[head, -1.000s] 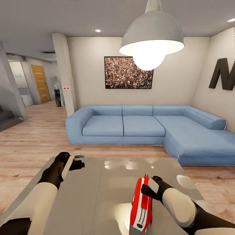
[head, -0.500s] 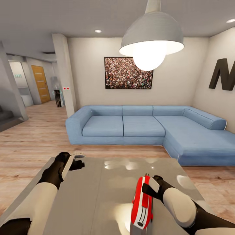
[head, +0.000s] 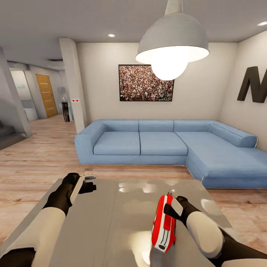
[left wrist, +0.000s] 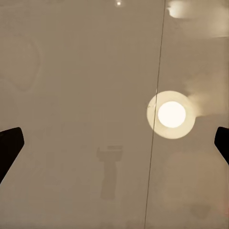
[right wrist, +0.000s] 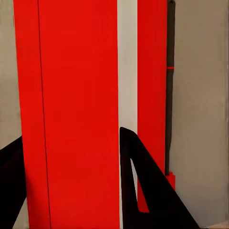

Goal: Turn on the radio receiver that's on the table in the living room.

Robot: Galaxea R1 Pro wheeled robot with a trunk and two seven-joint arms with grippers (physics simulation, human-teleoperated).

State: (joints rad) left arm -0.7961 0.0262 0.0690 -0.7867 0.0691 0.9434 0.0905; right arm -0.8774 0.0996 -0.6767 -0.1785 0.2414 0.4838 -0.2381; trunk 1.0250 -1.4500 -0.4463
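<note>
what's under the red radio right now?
The glossy grey table top lies beneath the red and white radio receiver, beside the right gripper. Whether the radio touches the table is hidden by its body.

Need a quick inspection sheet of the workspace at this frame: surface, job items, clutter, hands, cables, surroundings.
Surface: table, glossy grey top reflecting the lamp.
Job's things: radio receiver, red with white stripes, tilted above the table top at the right hand.
Clutter: nothing seen.
Hands: right hand against the radio, fingers straddling its red body; a firm grip cannot be told. Left hand over the table's far left edge, open, holding nothing.
Cables: nothing seen.
Surroundings: blue sofa, crowd picture, pendant lamp, wood floor.
</note>
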